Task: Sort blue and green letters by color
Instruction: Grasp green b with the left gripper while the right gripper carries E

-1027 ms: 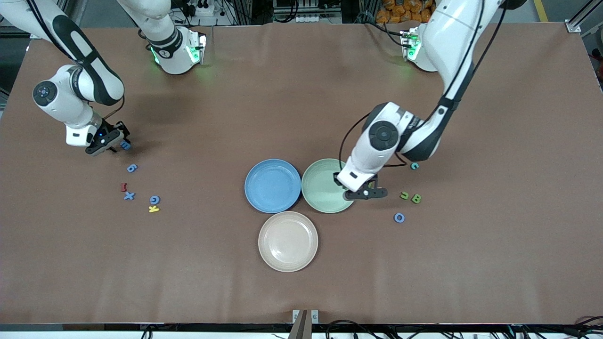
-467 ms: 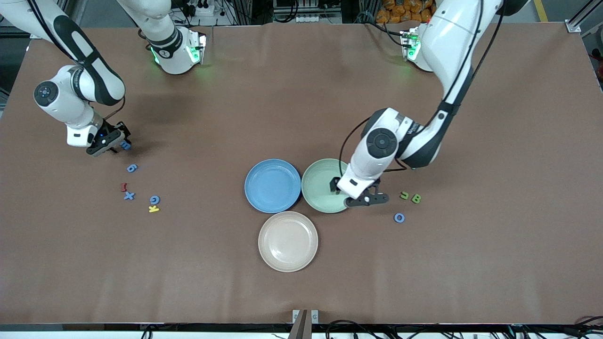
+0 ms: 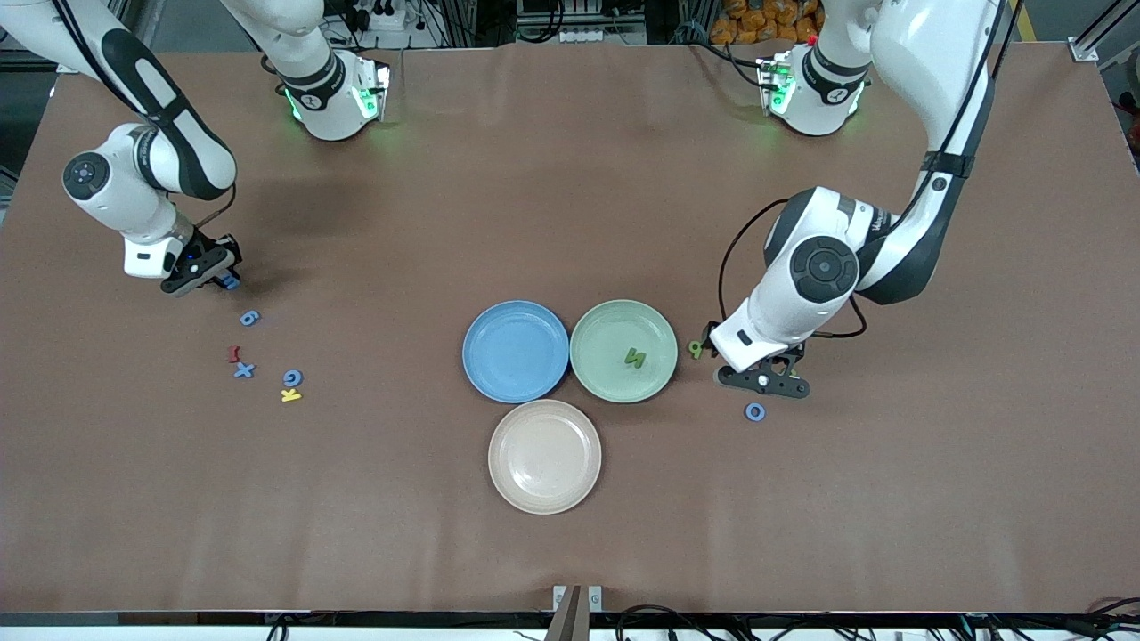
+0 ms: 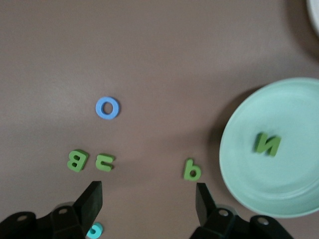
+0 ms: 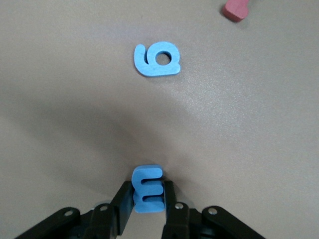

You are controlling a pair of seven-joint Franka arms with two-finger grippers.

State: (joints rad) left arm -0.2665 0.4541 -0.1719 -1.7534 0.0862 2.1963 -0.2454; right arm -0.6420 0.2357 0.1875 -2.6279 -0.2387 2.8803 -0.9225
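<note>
My left gripper (image 3: 764, 381) is open and empty, high over the table beside the green plate (image 3: 595, 343). A green N (image 3: 634, 357) lies in that plate. In the left wrist view my left gripper (image 4: 148, 195) has a green B (image 4: 77, 160), a green J (image 4: 104, 161), a green q (image 4: 192, 170), a blue O (image 4: 107, 108) and a teal letter (image 4: 93, 229) around it. My right gripper (image 3: 223, 280) is shut on a blue E (image 5: 147, 189) at the table surface. A blue 6 (image 3: 249, 317), a blue X (image 3: 244, 370) and a blue G (image 3: 292, 377) lie nearer the camera.
A blue plate (image 3: 515, 350) sits beside the green plate, and a beige plate (image 3: 544, 456) sits nearer the camera. A red letter (image 3: 234, 353) and a yellow K (image 3: 290, 395) lie among the blue letters at the right arm's end.
My left gripper has moved off the green plate toward the left arm's end, leaving the green N in the plate. My right gripper has barely moved.
</note>
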